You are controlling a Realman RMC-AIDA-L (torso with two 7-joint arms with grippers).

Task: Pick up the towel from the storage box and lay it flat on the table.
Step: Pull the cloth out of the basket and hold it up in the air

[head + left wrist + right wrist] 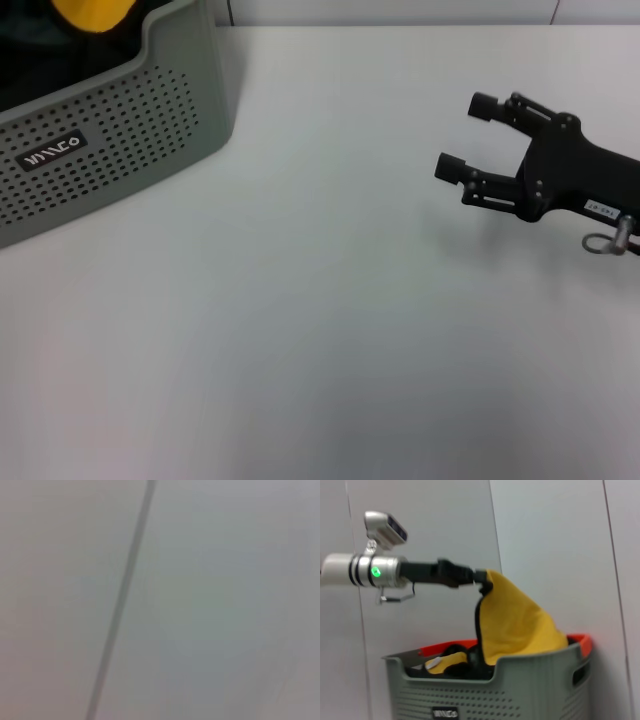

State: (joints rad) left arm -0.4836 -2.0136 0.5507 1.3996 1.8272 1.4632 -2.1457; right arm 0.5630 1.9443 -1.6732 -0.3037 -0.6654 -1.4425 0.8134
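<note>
The storage box (120, 130) stands at the table's (320, 330) far left corner. A yellow fold of the towel (92, 14) shows above its rim. In the right wrist view my left gripper (482, 582) is shut on the towel's (517, 625) black-trimmed edge, holding it up above the storage box (520, 690). The yellow side hangs down, and the lower part, with dark folds, still lies inside. My right gripper (465, 136) hovers open over the table at the right, far from the box, with nothing between its fingers.
An orange rim (580, 639) shows behind the box's far edge. Grey wall panels stand behind the table. The left wrist view shows only a grey surface with a dark seam (122, 595).
</note>
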